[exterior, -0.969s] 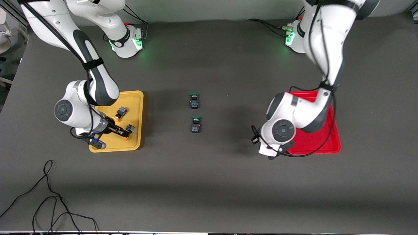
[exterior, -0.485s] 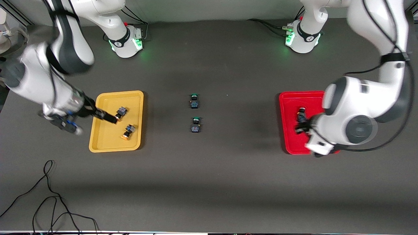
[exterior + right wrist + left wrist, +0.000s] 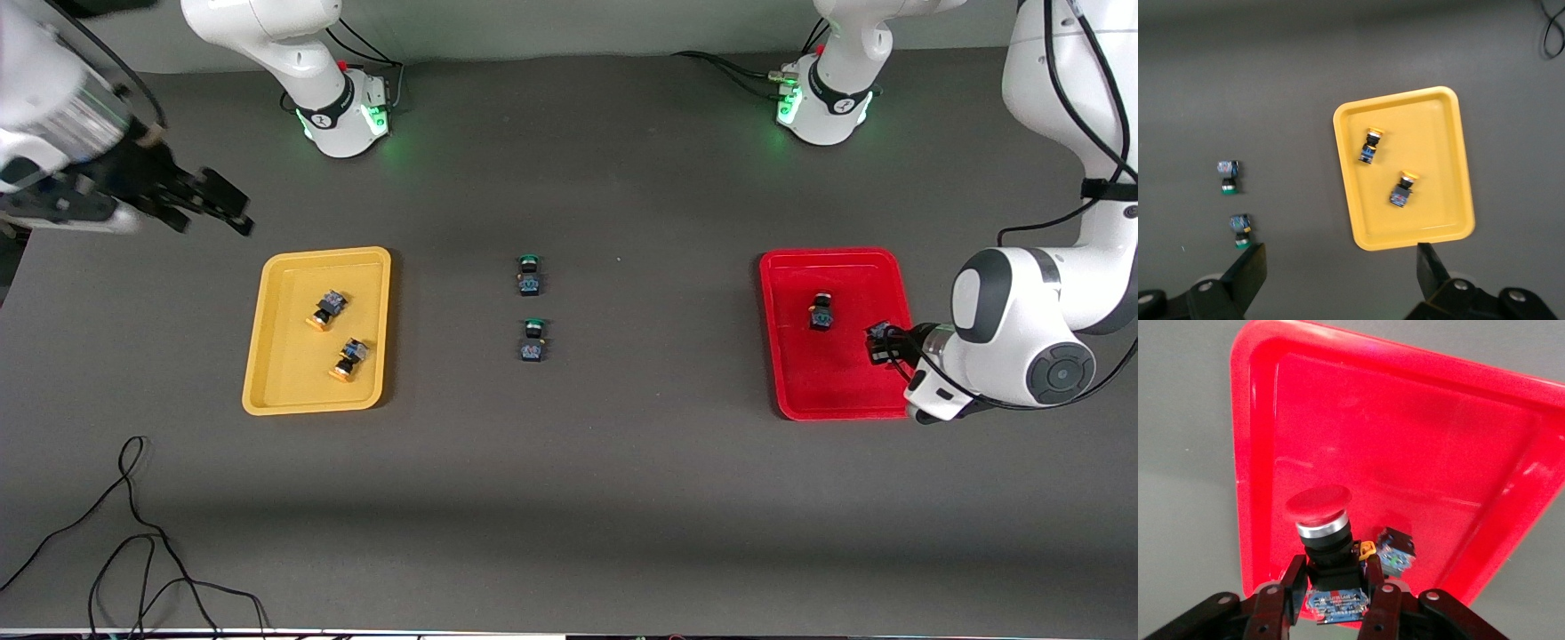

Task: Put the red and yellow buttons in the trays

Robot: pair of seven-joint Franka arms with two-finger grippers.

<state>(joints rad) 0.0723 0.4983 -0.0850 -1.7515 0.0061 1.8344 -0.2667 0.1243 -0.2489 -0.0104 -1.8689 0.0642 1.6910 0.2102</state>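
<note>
My left gripper [image 3: 880, 342] is shut on a red-capped button [image 3: 1319, 508], holding it low over the red tray [image 3: 836, 382] at the edge toward the left arm's end. A second button [image 3: 820, 313] lies in that tray and also shows in the left wrist view [image 3: 1397, 552], where the tray [image 3: 1405, 440] fills the picture. My right gripper [image 3: 229, 204] is open and empty, raised above the bare table by the yellow tray [image 3: 284, 373]. Two yellow-capped buttons [image 3: 324, 307] [image 3: 349, 357] lie in that tray. The right wrist view shows them [image 3: 1369, 145] [image 3: 1403, 189] and the open gripper [image 3: 1340, 260].
Two green-capped buttons [image 3: 529, 274] [image 3: 532, 340] lie on the dark mat midway between the trays; the right wrist view shows them too [image 3: 1227, 176] [image 3: 1241, 230]. A black cable [image 3: 133, 533] curls on the mat near the front camera at the right arm's end.
My right gripper has let go of a yellow button in the yellow tray and risen away. My left arm has swung across the red tray toward its own end, uncovering the tray.
</note>
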